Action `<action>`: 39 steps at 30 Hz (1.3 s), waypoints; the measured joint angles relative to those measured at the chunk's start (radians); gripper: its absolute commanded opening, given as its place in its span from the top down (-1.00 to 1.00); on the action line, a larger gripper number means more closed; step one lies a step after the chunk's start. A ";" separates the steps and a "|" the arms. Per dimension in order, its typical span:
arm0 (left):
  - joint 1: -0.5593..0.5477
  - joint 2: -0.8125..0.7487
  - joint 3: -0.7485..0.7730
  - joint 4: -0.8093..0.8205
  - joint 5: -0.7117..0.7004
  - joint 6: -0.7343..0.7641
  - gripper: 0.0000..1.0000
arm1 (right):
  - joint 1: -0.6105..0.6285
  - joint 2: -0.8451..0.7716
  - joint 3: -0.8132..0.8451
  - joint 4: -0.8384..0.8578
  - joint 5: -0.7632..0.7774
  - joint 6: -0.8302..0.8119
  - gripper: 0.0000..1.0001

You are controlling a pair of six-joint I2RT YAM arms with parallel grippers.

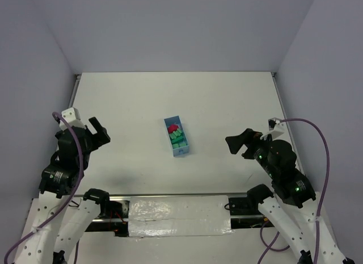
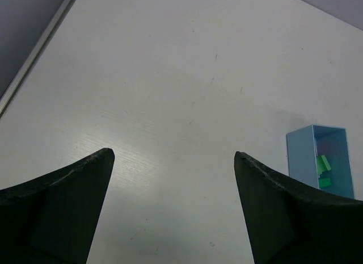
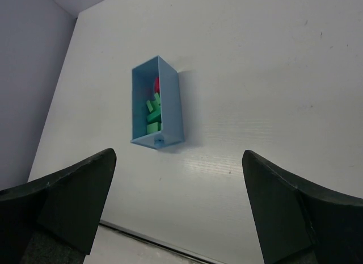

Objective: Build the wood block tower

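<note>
Landmark: a light-blue oblong tray (image 1: 181,153) is sitting near the middle of the white table (image 1: 227,99). Its long side is running away from the arm bases, and its far end is leaning slightly to the left.

Green pieces: several small green wooden blocks (image 1: 177,139) are lying jumbled inside the tray, filling its middle and near part. They are touching one another, and their exact number is not showing clearly.

Red piece: one small red triangular wooden block (image 1: 172,128) is lying inside the tray at its far end, resting against the green pile.

Tower: all the pieces are lying loose in the tray, with nothing stacked yet.

Left claw: the left gripper (image 1: 101,132) is hovering over the table well to the left of the tray. Its jaws are spreading wide and gripping nothing. In its wrist view the tray is showing at the right edge, just above the right-hand finger, with green pieces peeking over the wall.

Right claw: the right gripper (image 1: 238,142) is hovering well to the right of the tray, with its jaws also standing wide apart and carrying nothing. Its wrist view is facing the tray, which is appearing beyond the two fingers and closer to the left-hand one. The red piece is showing at the end farther from the camera.
</note>
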 measured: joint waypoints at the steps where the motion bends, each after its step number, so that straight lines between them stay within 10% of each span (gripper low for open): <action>1: 0.000 0.004 0.000 0.000 -0.001 0.000 -0.99 | 0.000 -0.007 -0.010 0.004 -0.002 0.005 -0.99; 10: 0.000 0.071 0.000 0.010 0.027 0.005 -0.99 | 0.000 0.053 -0.149 0.225 -0.206 0.037 -0.99; 16: 0.000 0.138 0.000 0.013 0.045 0.006 -0.99 | 0.068 0.535 -0.035 0.353 -0.242 0.040 -0.99; 23: 0.000 0.162 -0.001 0.019 0.064 0.021 -0.99 | 0.160 1.029 0.307 0.314 -0.114 -0.052 -0.43; 39: -0.002 0.217 -0.005 0.024 0.103 0.030 -0.99 | 0.294 1.455 0.593 0.183 0.065 -0.163 0.34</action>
